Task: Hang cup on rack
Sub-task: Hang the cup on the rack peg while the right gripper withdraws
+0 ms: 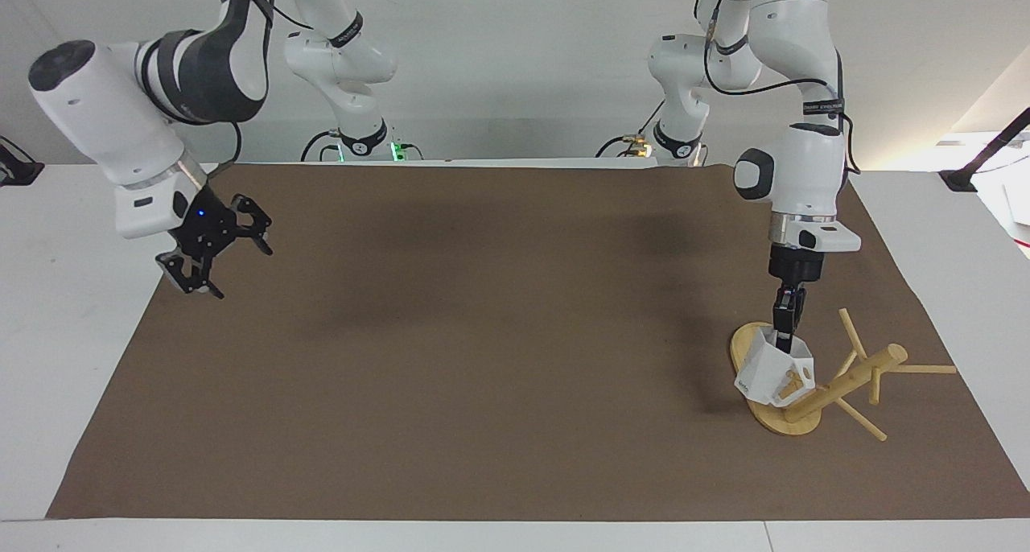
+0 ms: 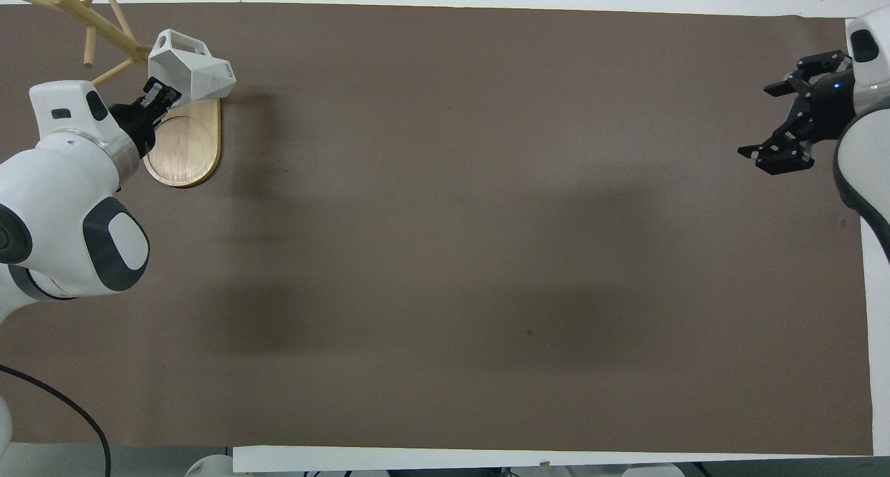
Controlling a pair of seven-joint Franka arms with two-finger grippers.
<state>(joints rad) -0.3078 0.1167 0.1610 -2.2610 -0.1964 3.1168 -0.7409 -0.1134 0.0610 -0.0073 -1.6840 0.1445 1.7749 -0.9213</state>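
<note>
and here's the left pincer (image 1: 782, 341) (image 2: 158, 96), pinched tight on the rim of the cup (image 1: 774, 371) (image 2: 189, 70), pointing down at a slant with the white faceted cup hanging tilted just below its fingertips. directly under that pincer sits the rack (image 1: 813, 383) (image 2: 182, 143), its oval bamboo base flat on the brown mat (image 1: 483, 335) (image 2: 487, 254) that covers the counter (image 1: 64, 294), down at the left arm's end. the cup hangs over that base, its blocky handle turned toward the rack's central post (image 1: 845, 383) (image 2: 90, 21), and in the facing view the handle sits right against the lower part of the post; whether a peg is actually through the handle hole, can't tell. thin pegs fan out from the post past the cup, away from the pincer. over at the right arm's end, the right pincer (image 1: 216, 253) (image 2: 793, 126) hangs in the air with its fingers spread wide apart, gripping nothing, above the edge of the mat, well apart from cup and rack. that right arm waits, raised, with only bare mat beneath its pincer.
</note>
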